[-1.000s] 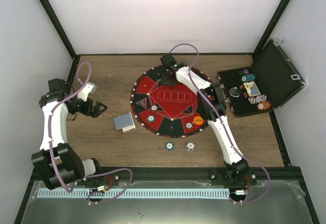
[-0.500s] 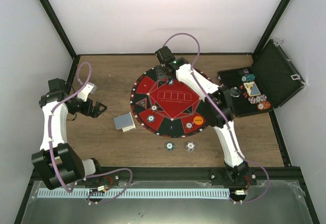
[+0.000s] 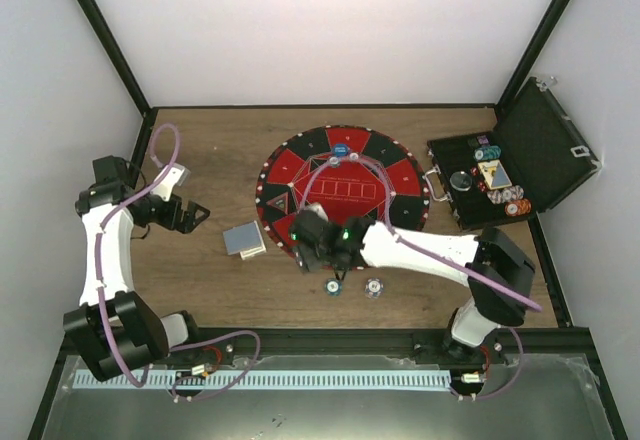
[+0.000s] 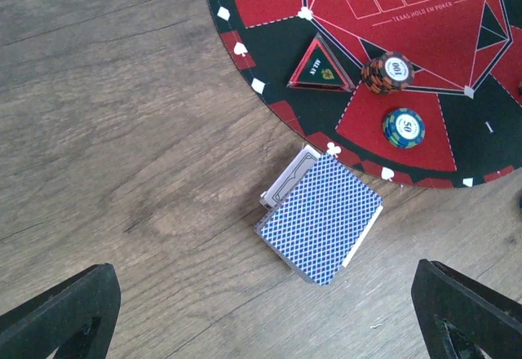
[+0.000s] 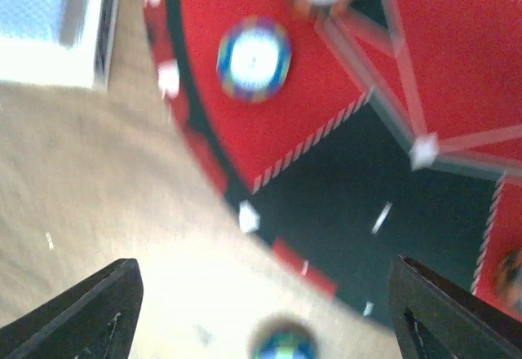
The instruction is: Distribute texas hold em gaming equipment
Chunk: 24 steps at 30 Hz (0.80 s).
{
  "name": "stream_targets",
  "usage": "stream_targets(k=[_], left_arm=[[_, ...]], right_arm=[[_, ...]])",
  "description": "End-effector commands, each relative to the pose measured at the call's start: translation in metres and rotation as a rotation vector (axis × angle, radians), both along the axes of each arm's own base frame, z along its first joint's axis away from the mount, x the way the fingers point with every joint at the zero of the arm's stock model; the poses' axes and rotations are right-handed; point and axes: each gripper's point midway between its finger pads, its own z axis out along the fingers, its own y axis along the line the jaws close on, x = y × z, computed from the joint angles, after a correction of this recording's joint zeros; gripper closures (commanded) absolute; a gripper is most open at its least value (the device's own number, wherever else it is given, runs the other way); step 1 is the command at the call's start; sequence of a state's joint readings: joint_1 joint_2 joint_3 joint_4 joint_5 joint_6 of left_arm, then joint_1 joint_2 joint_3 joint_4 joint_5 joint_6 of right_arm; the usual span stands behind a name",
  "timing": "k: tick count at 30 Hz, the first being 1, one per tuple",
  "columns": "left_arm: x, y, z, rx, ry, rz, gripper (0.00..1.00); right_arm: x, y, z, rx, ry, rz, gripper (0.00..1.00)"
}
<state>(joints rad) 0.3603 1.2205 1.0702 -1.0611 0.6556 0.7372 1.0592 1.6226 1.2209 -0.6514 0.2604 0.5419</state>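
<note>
The black case [image 3: 548,138] lies open at the right edge of the table, towards the far corner, its lid tipped back. Its tray holds a cluster of striped chips [image 3: 516,206], a pale card [image 3: 493,173] and one dark round piece [image 3: 460,181]; the chips are too small and too crowded to count.

The round red-and-black mat [image 3: 340,195] sits mid-table. On it show one blue disc [image 3: 342,149] at the far rim, a few brown and teal chips [image 4: 404,127] and one triangular marker [image 4: 318,69] (the right arm covers the rest of the near half).

On the bare table there are two more chips side by side, just off the mat's near rim: a teal one [image 3: 333,286] and a white one [image 3: 374,287]. That makes at least six chips seen outside the case. One stack of cards [image 4: 322,216], patterned backs up, lies just beside the mat's left rim.

The left fingers [image 4: 57,314] stand wide apart, holding nothing, above the bare table to the left of the stack of cards. The right fingers [image 5: 81,310] are also spread wide and hold nothing, over the mat's near-left rim.
</note>
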Motion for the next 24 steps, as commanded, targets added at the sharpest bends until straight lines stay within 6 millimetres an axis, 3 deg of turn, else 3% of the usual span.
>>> stream_targets(k=[1, 4, 7, 18, 24], left_arm=[[-0.006, -0.002, 0.002, 0.007, -0.015, -0.008, 0.00], [-0.007, -0.003, 0.005, -0.001, -0.023, -0.008, 0.00], [-0.006, -0.003, 0.005, -0.005, -0.022, -0.008, 0.00], [-0.005, 0.001, 0.003, 0.028, -0.025, -0.005, 0.00], [-0.004, 0.002, 0.003, 0.029, -0.028, -0.005, 0.00]], right_arm=[[-0.057, -0.023, -0.031, -0.015, 0.105, -0.070, 0.14], [-0.085, -0.035, -0.050, -0.045, 0.157, -0.070, 0.12], [-0.097, -0.042, -0.063, -0.052, 0.192, -0.071, 0.12], [-0.097, -0.028, -0.085, -0.100, 0.221, -0.034, 0.25], [-0.095, -0.032, -0.091, -0.128, 0.214, -0.039, 0.30]])
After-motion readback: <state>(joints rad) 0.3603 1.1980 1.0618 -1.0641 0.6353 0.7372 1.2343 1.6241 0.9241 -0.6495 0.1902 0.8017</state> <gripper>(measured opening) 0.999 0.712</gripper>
